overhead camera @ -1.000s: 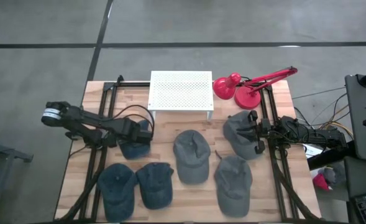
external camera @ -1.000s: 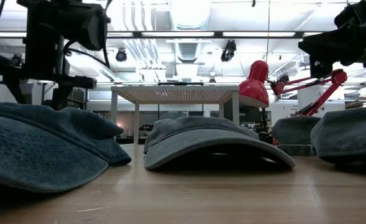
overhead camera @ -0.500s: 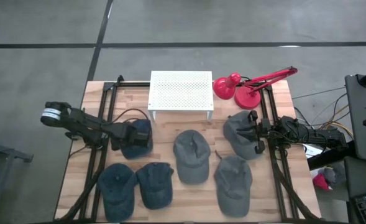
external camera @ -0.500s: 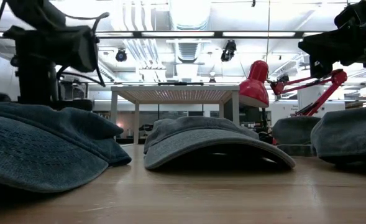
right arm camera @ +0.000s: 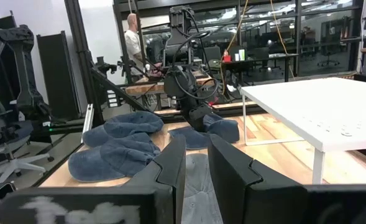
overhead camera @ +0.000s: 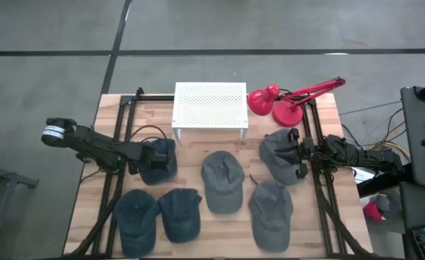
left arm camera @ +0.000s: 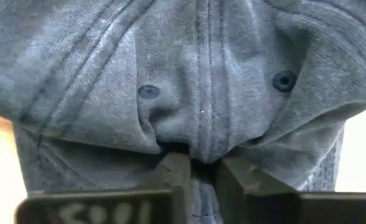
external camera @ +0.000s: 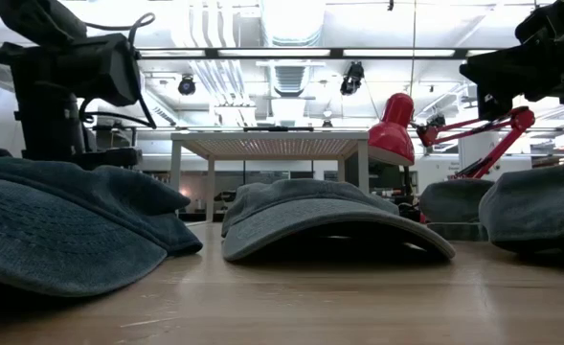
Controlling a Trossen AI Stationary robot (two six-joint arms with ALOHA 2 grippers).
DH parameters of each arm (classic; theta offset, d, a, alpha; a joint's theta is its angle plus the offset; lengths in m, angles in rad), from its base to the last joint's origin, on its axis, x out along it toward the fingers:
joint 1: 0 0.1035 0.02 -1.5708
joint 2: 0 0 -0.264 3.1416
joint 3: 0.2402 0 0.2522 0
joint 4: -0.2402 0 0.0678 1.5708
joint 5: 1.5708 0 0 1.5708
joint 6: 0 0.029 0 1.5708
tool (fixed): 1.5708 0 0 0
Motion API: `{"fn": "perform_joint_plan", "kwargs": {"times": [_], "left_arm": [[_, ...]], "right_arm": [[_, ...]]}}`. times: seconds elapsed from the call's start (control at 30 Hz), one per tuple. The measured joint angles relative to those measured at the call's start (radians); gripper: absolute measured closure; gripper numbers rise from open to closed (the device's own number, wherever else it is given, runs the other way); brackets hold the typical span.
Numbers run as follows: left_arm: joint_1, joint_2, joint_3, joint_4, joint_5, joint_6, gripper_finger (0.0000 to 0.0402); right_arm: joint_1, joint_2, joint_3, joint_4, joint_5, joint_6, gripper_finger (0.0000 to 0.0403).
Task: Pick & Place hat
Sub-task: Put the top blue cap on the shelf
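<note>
Several denim hats lie crown-up on the wooden table (overhead camera: pixel 198 242). My left gripper (overhead camera: pixel 154 155) is down on the dark blue hat (overhead camera: pixel 159 167) at the left, shut on its crown. Two more blue hats (overhead camera: pixel 136 213) (overhead camera: pixel 181 213) lie near the front edge. Grey hats lie at the centre (overhead camera: pixel 221 180) and front right (overhead camera: pixel 272 206). My right gripper (overhead camera: pixel 296 155) hovers above another grey hat (overhead camera: pixel 275 155) at the right, fingers nearly together and holding nothing. My left gripper pinches a raised fold of the blue hat's crown cloth (left arm camera: pixel 200 146), along a seam, between its two fingers (left arm camera: pixel 176 177). The fingers come from above, pointing down. The cloth bunches up at the pinch, and the hat rests on the table.
A white perforated stand (overhead camera: pixel 210 105) sits at the far middle, with a red desk lamp (overhead camera: pixel 273 101) to its right. Black rails (overhead camera: pixel 115 180) (overhead camera: pixel 317 195) run along both sides of the table. A person (right arm camera: pixel 133 37) stands in the room beyond.
My left gripper has come down onto the blue hat and shifted slightly toward the table's left edge. The hat has stayed in place on the table.
</note>
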Motion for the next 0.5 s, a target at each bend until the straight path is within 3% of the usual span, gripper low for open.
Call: {"fn": "perform_joint_plan", "kwargs": {"times": [0.1,0.5], "left_arm": [[0.0,0.0,0.0,0.003,-0.012,0.001,0.0391],[0.0,-0.123,0.045,-0.038,-0.052,0.072,0.0398]], "right_arm": [[0.0,0.0,0.0,0.0,0.0,0.0,0.0339],[0.0,0.0,0.0,0.0,0.0,0.0,0.0339]]}}
